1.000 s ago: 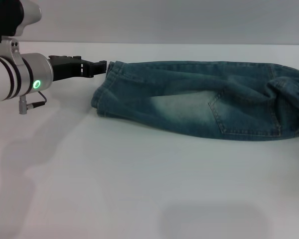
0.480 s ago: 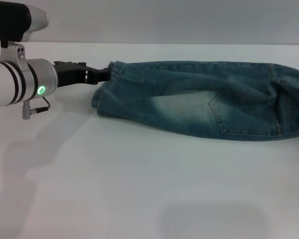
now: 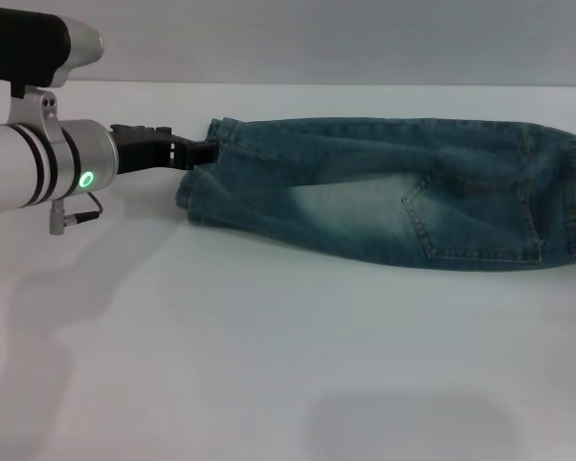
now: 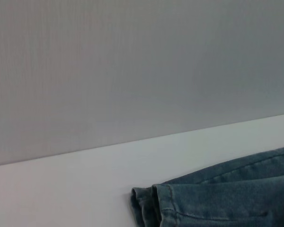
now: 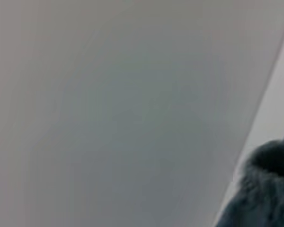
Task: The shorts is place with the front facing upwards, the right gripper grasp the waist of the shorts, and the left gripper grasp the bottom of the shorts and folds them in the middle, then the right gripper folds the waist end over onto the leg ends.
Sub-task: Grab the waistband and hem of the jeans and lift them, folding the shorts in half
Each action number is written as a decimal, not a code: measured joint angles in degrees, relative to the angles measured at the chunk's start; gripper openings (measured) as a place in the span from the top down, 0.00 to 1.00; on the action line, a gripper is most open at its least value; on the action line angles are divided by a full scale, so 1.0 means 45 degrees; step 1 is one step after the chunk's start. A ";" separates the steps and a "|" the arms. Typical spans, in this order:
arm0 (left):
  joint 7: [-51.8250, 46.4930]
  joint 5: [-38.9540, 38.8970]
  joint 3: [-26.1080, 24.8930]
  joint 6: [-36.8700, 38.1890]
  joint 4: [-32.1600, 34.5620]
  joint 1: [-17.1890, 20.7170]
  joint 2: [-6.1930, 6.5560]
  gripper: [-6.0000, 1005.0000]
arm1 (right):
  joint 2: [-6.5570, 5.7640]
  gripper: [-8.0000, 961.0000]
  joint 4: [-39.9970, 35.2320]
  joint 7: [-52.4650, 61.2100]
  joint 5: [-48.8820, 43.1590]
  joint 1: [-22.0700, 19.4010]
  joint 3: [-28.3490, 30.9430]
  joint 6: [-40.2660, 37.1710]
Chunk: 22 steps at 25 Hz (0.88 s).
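Observation:
The blue-green denim shorts (image 3: 384,197) lie lengthwise across the white table (image 3: 269,355), with a pale faded patch and a stitched pocket facing up. The bottom of the shorts (image 3: 209,163) points left. The waist end runs off the right edge of the head view. My left gripper (image 3: 204,150), black on a white-and-silver arm with a green ring, reaches in from the left and hovers above the far corner of the hem. In the left wrist view the stitched hem (image 4: 156,203) is close. A blurred bit of denim (image 5: 265,189) shows in the right wrist view. The right gripper itself is out of view.
A grey wall (image 3: 365,38) rises behind the table's far edge, just beyond the shorts. Bare white tabletop lies between the shorts and me.
My left gripper has slid right until it is above the hem. The gathered waistband, visible at the right before, has shifted out of the head view and the denim there looks stretched flatter.

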 joint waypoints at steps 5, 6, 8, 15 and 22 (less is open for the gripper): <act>0.0034 0.0001 0.0003 0.0019 0.0345 -0.0251 -0.0001 0.28 | 0.0349 0.30 -0.0711 0.0043 -0.0087 -0.0018 -0.0102 -0.0451; 0.0036 0.0001 0.0003 0.0031 0.0376 -0.0271 -0.0001 0.28 | 0.0368 0.30 -0.0677 0.0034 -0.0210 0.0044 -0.0117 -0.0370; 0.0038 0.0001 0.0003 0.0054 0.0393 -0.0288 0.0000 0.28 | 0.0382 0.30 -0.0468 -0.0005 -0.0518 0.0218 -0.0137 -0.0007; 0.0042 0.0001 -0.0045 0.0076 0.0427 -0.0284 -0.0001 0.28 | -0.0006 0.30 0.0064 -0.0031 -0.0725 0.0794 -0.0039 0.1555; 0.0042 0.0001 -0.0068 0.0177 0.0529 -0.0264 0.0000 0.28 | -0.0710 0.30 0.0725 0.0004 -0.0731 0.1961 -0.0125 0.2905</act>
